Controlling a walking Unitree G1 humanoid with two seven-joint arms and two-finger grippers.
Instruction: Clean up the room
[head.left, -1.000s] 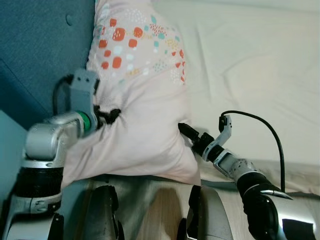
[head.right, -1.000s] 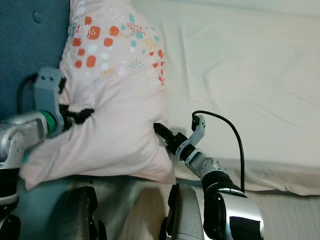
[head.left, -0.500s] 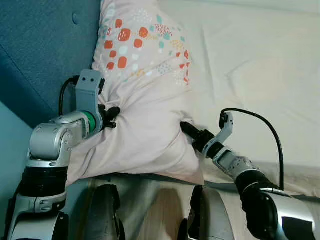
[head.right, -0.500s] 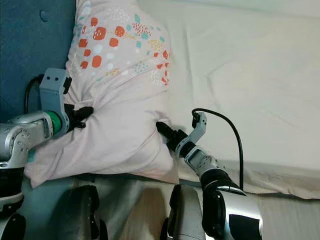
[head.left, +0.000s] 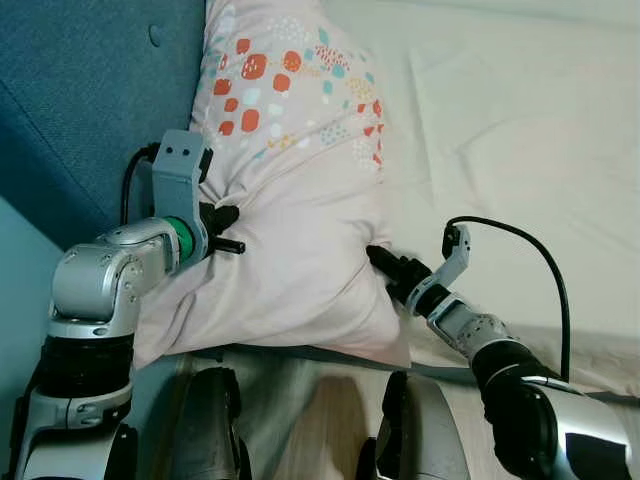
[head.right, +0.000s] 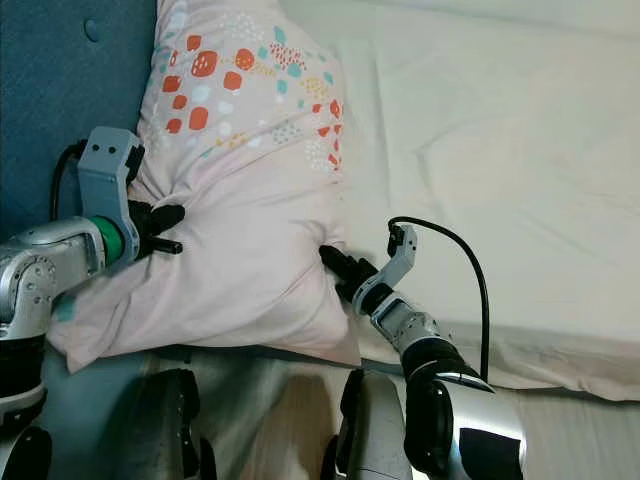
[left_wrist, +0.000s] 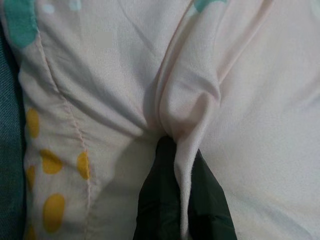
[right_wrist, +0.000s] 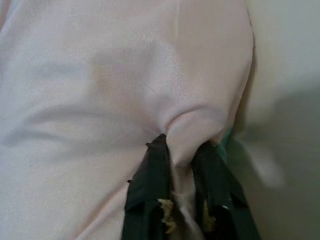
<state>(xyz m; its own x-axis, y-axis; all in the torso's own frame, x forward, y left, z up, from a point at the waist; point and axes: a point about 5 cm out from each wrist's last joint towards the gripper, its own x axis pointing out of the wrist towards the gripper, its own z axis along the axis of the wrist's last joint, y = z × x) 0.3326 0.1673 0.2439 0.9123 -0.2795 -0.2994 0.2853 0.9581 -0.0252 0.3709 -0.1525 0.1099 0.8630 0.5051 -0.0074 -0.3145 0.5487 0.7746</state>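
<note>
A pale pink pillow (head.left: 290, 200) with orange and teal spots lies on the bed, against the blue headboard (head.left: 90, 100). My left gripper (head.left: 226, 230) is at the pillow's left edge, shut on a fold of its cover (left_wrist: 187, 150). At the pillow's right edge near its lower corner, my right gripper (head.left: 378, 257) is shut on another pinch of the fabric (right_wrist: 182, 130).
A cream sheet covers the bed (head.left: 520, 130) to the right of the pillow. The mattress front edge (head.left: 560, 365) runs below my right arm. The wooden floor (head.left: 320, 420) and my own legs are at the bottom.
The pillow has shifted a little up and to the right with both grippers holding it. The left gripper has risen slightly along the headboard side.
</note>
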